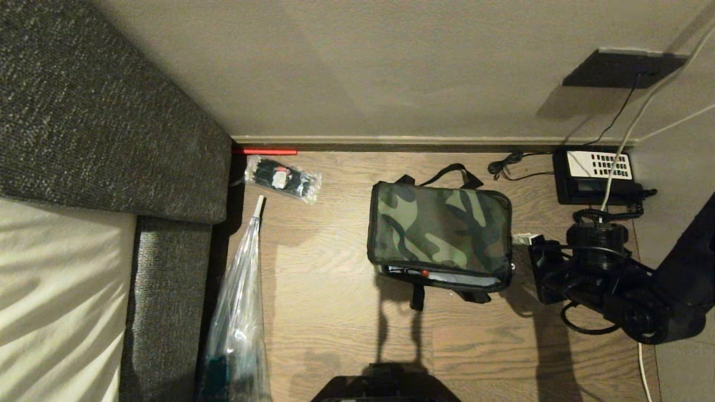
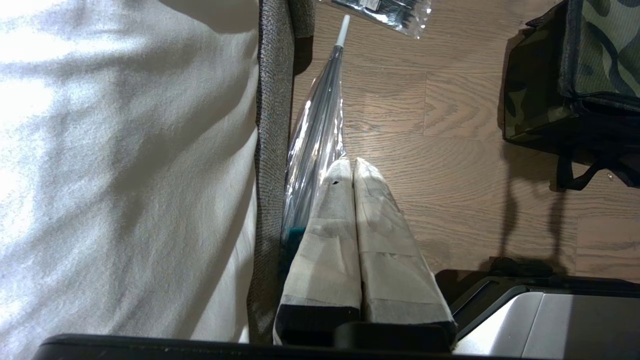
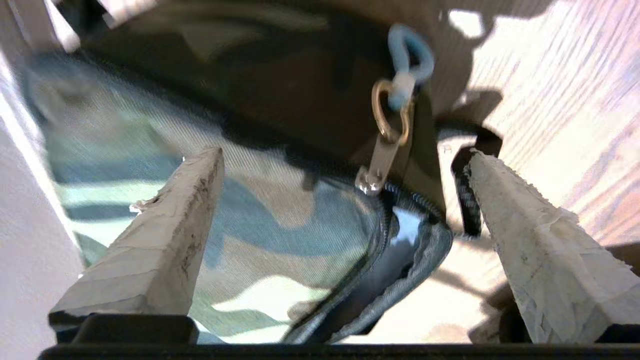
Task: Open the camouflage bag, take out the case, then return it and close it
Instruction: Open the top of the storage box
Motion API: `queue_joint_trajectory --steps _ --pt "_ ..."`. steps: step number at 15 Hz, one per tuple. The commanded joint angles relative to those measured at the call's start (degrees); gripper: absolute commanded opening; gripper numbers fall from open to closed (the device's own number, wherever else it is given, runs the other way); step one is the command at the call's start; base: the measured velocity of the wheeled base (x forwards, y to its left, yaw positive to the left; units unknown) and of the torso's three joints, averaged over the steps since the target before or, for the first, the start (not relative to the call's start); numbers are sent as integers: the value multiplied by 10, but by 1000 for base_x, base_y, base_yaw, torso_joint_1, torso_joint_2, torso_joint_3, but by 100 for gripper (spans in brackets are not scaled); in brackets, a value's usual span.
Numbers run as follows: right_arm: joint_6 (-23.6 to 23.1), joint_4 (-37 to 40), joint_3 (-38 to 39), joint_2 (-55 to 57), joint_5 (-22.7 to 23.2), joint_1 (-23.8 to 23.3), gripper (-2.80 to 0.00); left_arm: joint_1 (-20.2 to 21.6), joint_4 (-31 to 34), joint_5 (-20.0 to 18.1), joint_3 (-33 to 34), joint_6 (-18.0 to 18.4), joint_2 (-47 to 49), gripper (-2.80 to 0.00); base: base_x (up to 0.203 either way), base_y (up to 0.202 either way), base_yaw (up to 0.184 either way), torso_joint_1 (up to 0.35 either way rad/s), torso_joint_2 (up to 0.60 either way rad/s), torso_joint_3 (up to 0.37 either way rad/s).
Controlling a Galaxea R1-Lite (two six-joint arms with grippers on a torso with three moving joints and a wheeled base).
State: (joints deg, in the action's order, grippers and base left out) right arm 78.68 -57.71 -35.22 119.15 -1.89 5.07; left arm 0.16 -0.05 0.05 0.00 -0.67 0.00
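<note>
Camouflage bag [image 1: 440, 234] on wood floor [image 1: 335, 312], lid down, near-side zipper partly gaping. Right gripper [image 3: 340, 200] just beside bag's right corner, jaws wide apart astride zipper pull [image 3: 382, 155], gripping nothing. Left gripper [image 2: 354, 170] parked beside sofa [image 2: 272, 150], jaws pressed together.

The camouflage bag [image 1: 440, 234] has its lid down, so I cannot see what lies inside it. From my left wrist its far part runs off the picture's edge. From my right wrist the bag's corner and zipper pull [image 3: 384, 150] show blurred, the upper part smeared. My right gripper [image 1: 528, 241] is mostly hidden behind its own wrist from the head. The clear plastic sleeve [image 1: 237, 312] is cut off below, its contents unclear.
</note>
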Motion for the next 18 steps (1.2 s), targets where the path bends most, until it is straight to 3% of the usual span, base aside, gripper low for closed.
queue_joint_trajectory --steps 1,18 --pt "10 -3 5 -3 0 -10 0 0 0 0 0 0 0 -280 0 0 0 0 0 0" --pt "14 -11 6 -1 3 -27 0 0 0 0 0 0 0 -280 0 0 0 2 2 -67"
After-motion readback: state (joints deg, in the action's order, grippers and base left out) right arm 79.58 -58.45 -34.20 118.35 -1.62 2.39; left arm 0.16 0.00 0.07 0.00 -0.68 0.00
